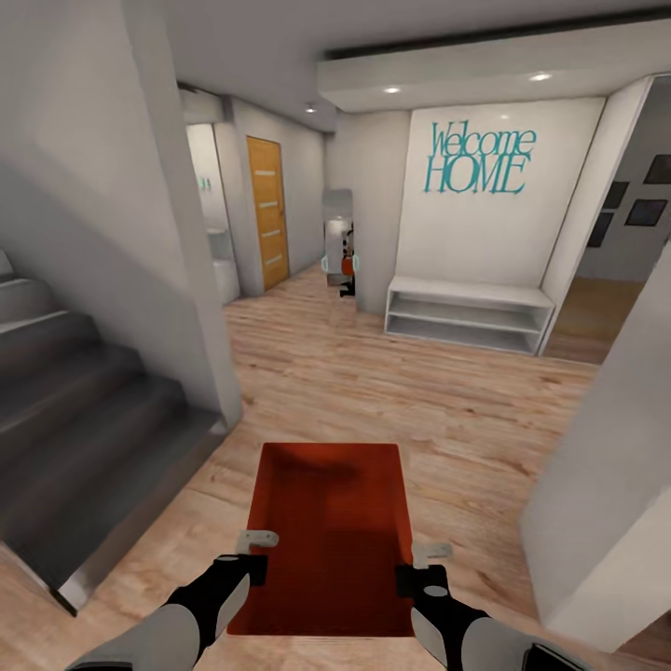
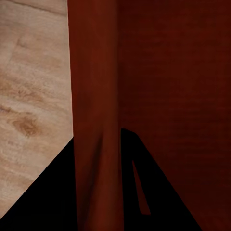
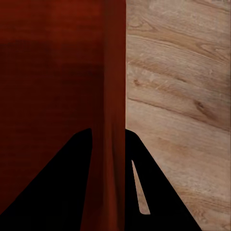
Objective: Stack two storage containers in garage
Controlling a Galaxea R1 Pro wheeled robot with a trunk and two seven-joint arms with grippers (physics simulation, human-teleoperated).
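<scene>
the robot is carrying one orange-red bin (image 1: 326, 531) low in front, its long axis pointing ahead down the hallway. the left gripper (image 1: 257, 550) is pinching the bin's left wall and the right gripper (image 1: 419, 564) its right wall, above the wood floor (image 1: 447, 410).

One orange-red bin (image 1: 326, 531), rectangular and open-topped with low plain walls, sits level above the light wood plank floor, long axis pointing away from the robot. It is empty inside. Each long side wall (image 2: 94, 120) (image 3: 113, 96) stands between a pair of dark fingers, apparently pinched, though contact is hard to confirm.
</scene>
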